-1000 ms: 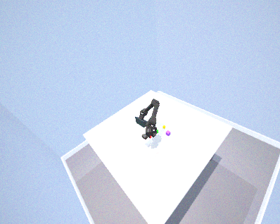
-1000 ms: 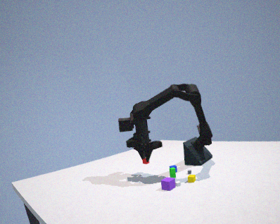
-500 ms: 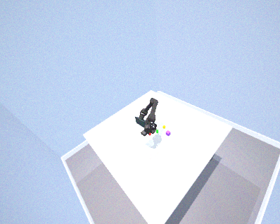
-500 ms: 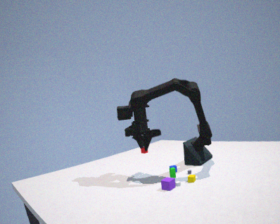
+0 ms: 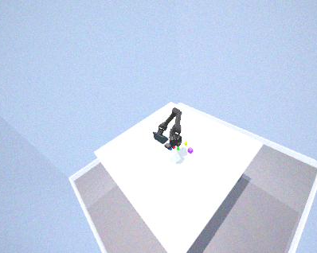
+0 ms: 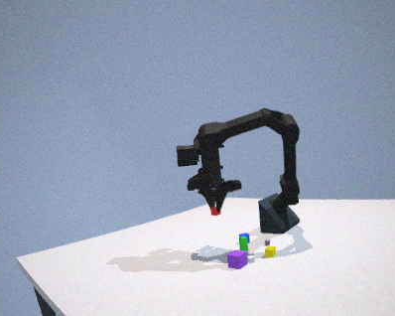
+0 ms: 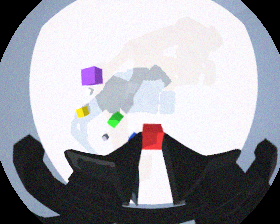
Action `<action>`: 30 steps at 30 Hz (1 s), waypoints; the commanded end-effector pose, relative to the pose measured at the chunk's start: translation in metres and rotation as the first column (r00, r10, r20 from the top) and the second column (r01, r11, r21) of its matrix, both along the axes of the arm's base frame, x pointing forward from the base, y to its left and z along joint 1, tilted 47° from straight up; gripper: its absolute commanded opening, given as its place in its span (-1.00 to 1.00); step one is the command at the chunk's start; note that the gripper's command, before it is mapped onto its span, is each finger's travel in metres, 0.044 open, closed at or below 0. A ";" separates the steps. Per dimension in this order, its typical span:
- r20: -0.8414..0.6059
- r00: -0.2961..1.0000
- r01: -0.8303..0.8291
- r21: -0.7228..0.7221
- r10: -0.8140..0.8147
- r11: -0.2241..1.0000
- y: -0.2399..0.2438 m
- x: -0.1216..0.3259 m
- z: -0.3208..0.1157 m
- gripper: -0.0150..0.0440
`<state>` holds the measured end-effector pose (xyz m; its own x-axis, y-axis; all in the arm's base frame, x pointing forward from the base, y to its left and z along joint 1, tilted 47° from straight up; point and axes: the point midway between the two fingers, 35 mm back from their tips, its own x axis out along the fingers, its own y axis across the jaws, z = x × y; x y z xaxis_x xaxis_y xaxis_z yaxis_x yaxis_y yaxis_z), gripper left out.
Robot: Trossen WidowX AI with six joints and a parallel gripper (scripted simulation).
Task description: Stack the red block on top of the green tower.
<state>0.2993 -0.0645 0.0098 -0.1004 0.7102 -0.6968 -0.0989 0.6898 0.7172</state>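
The red block [image 5: 174, 147] [image 6: 215, 212] [image 7: 152, 137] is held between the fingertips of my gripper, well above the table. My gripper [image 6: 215, 208] is shut on it and points down. The green tower [image 5: 178, 148] [image 6: 243, 243] [image 7: 115, 119] stands upright on the table, lower than the red block. In the exterior view it is to the right of the gripper, and in the wrist view it is to the left of the red block. The two are apart.
A blue block [image 6: 244, 235] [image 7: 133, 135] is close to the green tower, partly hidden. A purple block [image 5: 190, 150] [image 6: 237, 259] [image 7: 91, 76], a yellow block [image 5: 185, 143] [image 6: 270, 251] [image 7: 82, 111], a small grey block [image 6: 267, 242] [image 7: 105, 137] and a small whitish piece [image 6: 251, 258] [image 7: 91, 91] lie nearby.
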 end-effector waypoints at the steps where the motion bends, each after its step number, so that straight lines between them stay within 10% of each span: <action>1: -0.014 1.000 0.003 0.007 -0.003 1.000 0.014 -0.006 0.011 -0.49; 30: -0.016 1.000 0.001 0.017 -0.001 1.000 0.090 -0.034 0.026 -0.49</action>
<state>0.2673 0.0215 0.0391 -0.1115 0.7195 -0.6855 -0.0948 0.6790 0.7280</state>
